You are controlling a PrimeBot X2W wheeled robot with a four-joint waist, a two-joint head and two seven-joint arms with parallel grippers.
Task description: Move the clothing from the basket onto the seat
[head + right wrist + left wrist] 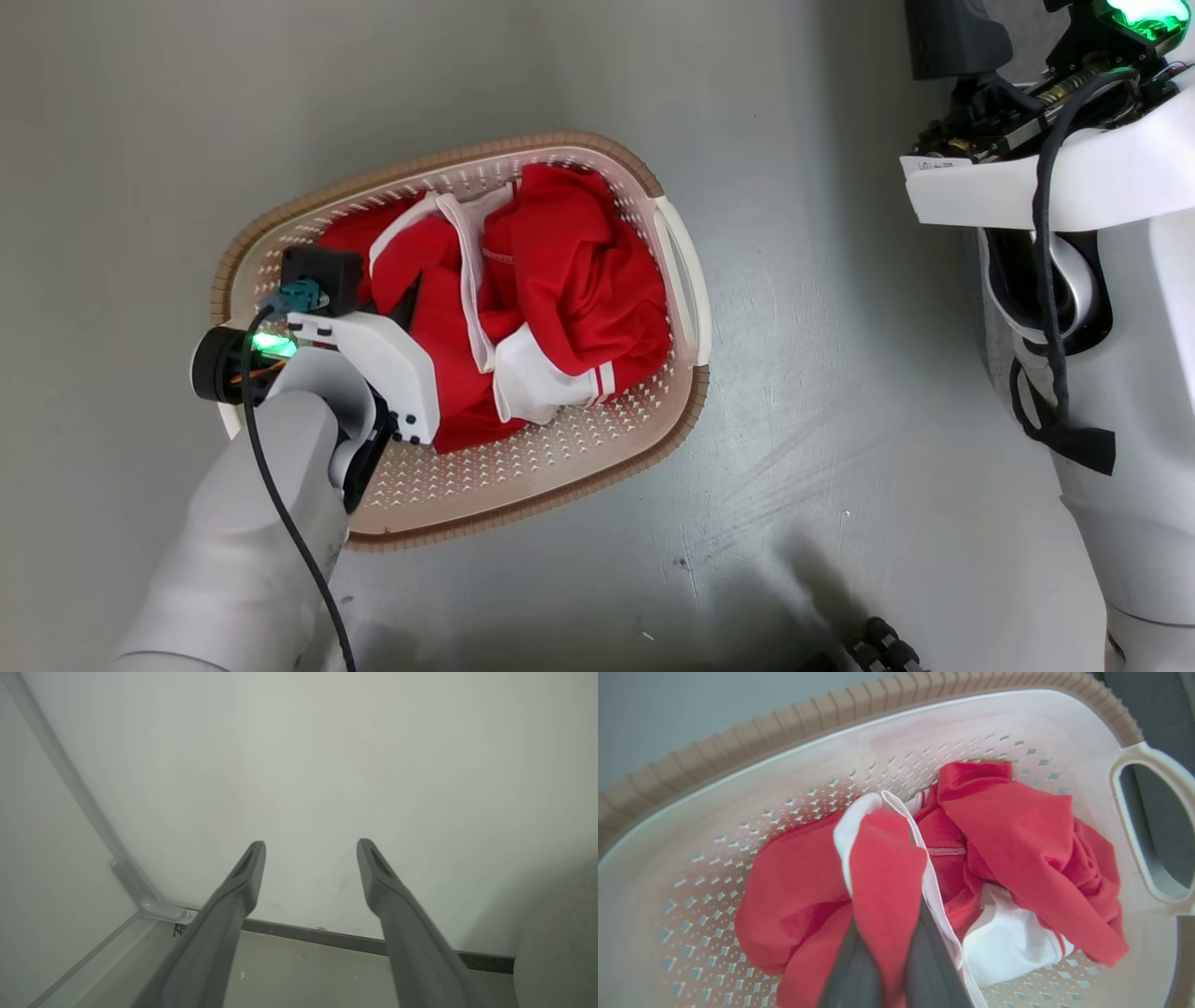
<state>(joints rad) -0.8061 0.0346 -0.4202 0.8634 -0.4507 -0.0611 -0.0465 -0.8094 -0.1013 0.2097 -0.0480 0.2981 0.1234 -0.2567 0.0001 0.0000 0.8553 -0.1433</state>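
Left claw, foreground: its two long dark fingers are drawn narrow and pinch a white-edged fold of the bright red soft clothing with white panels. The fold stands up between them. The rest of the clothing lies heaped inside the cream-white oval perforated plastic laundry basket with a ribbed brown rim, red-and-white striped trim showing at one white cuff. The basket stands on the scuffed grey floor. A green light glows on the left wrist, beside a black cable.

Right claw: fingers spread wide, holding nothing, before a pale wall with a dark skirting strip. A small white label on the right arm carries print too small to read.
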